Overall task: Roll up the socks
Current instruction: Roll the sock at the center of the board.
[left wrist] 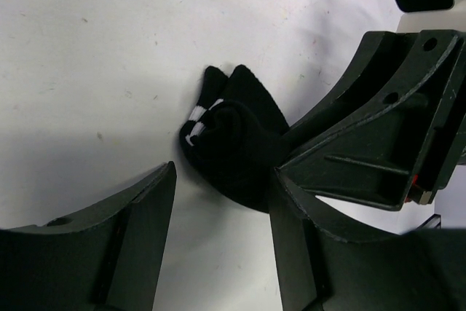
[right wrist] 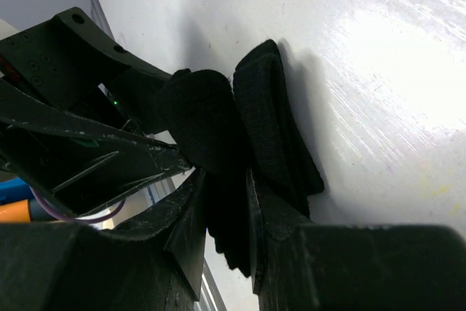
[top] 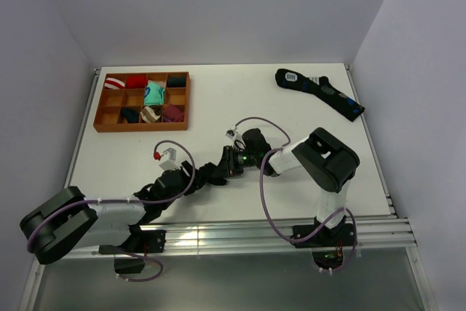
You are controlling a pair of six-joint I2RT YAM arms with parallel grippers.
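Note:
A black sock [left wrist: 240, 143] with white stripes lies partly rolled on the white table. My right gripper [right wrist: 224, 180] is shut on it and pinches the fabric [right wrist: 218, 114] between its fingers. It enters the left wrist view from the right [left wrist: 378, 143]. My left gripper [left wrist: 224, 187] is open, with one finger on each side just short of the roll and not touching it. In the top view the two grippers meet at table centre, the left [top: 217, 171] and the right [top: 236, 158], and they partly hide the sock. A dark sock pair with blue patches [top: 320, 92] lies flat at the far right.
An orange compartment tray [top: 142, 127] at the far left holds several rolled socks. The table's near edge has metal rails [top: 240, 238]. Grey walls close in the left, back and right sides.

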